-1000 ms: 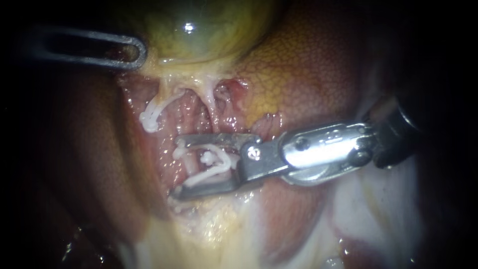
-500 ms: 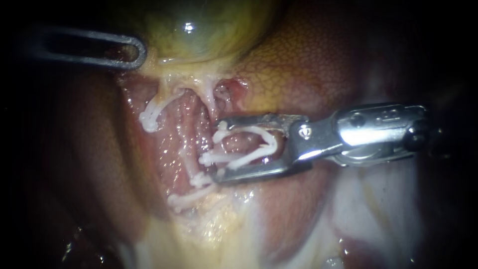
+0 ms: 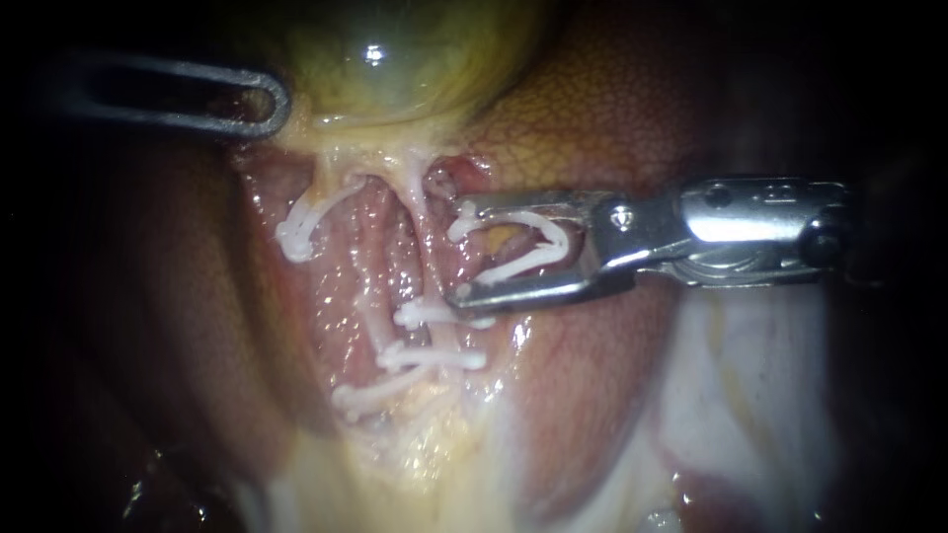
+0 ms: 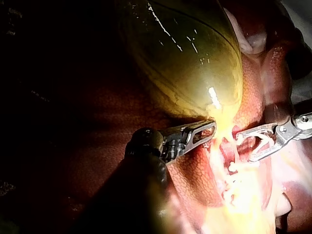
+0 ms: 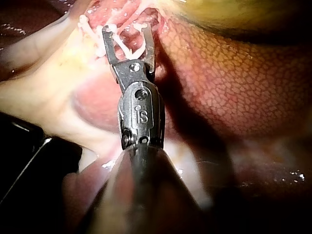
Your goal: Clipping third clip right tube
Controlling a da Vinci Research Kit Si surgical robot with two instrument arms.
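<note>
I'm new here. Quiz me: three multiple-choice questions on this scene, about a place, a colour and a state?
1. The right instrument's jaws carry a clip that is: A squeezed flat; B spread open; C snapped in two.
2. That clip is: A black; B white; C blue.
3. The left instrument's tip lies: A beside the gallbladder; B between the right instrument's jaws; C against that clip.
Answers: B, its arms form a V; B, it shows white; A, the tip sits at the gallbladder's edge.
</note>
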